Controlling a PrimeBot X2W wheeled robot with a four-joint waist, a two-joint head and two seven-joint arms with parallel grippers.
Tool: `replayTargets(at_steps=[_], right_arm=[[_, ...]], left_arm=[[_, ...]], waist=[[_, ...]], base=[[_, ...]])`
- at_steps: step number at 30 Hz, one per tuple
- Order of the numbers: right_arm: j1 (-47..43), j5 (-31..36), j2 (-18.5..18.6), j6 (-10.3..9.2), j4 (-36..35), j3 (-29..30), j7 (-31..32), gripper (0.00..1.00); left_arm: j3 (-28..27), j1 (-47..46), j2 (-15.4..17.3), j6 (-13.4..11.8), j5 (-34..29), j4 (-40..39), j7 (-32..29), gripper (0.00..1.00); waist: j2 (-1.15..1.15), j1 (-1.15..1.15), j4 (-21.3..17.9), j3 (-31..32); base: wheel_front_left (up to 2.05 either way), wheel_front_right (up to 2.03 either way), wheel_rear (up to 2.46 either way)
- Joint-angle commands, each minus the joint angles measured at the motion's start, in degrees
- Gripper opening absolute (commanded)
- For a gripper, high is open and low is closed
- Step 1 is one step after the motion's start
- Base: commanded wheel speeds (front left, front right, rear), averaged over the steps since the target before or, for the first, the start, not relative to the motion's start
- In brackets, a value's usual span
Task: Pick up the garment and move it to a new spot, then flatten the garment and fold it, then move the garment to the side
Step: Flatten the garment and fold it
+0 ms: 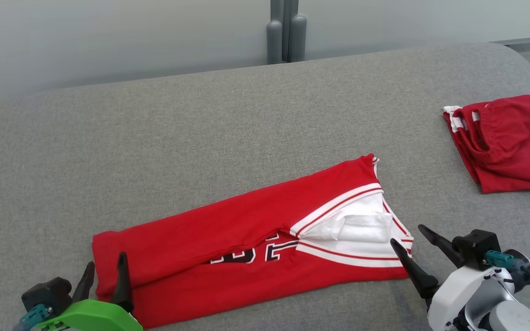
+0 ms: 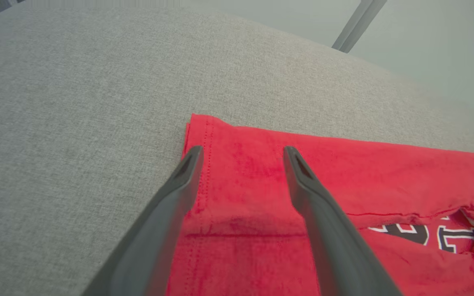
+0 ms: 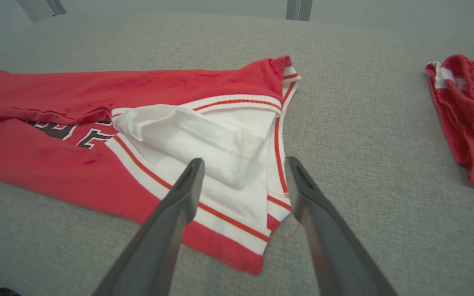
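The garment (image 1: 246, 239) is a red jersey with white and red trim and dark lettering, lying folded lengthwise on the grey surface. My left gripper (image 1: 106, 269) stands open over the garment's left end (image 2: 245, 197), fingers spread with nothing between them. At the garment's right, trimmed end (image 3: 237, 152), my right gripper (image 1: 412, 236) is open too, its fingers apart above the white lining and empty.
A second red garment (image 1: 506, 140) with white trim lies folded at the far right of the grey padded surface (image 1: 200, 128). Grey posts (image 1: 285, 32) stand behind the surface's far edge. The surface's rounded right corner is close to that second garment.
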State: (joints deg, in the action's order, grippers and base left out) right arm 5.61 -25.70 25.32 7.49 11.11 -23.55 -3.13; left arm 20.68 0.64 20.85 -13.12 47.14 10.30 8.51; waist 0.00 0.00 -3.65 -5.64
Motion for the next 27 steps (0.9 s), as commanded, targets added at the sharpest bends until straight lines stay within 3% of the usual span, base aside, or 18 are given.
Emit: replayTargets(at_steps=[1,13,27], right_arm=[[-0.94,-0.33,0.11,0.01,-0.49,0.37,0.13,1.0],[-2.03,0.67,-0.15,0.01,-3.31,3.8,1.73,1.0],[0.81,3.11,-2.42,0.01,-2.69,11.09,3.94,1.0]], left_arm=[[-0.01,0.85,0.23,-0.52,-0.51,-0.79,0.45,1.0],[1.69,1.98,-0.14,-3.26,-3.16,-5.54,1.29,1.0],[2.47,3.36,-0.12,-6.48,-5.82,-8.92,2.67,1.0]], waist=[[0.0,0.0,-0.5,0.97],[0.0,0.0,-0.3,5.55],[0.0,0.0,4.63,8.08]], base=[[0.0,0.0,0.0],[0.0,0.0,0.0],[0.0,0.0,0.0]])
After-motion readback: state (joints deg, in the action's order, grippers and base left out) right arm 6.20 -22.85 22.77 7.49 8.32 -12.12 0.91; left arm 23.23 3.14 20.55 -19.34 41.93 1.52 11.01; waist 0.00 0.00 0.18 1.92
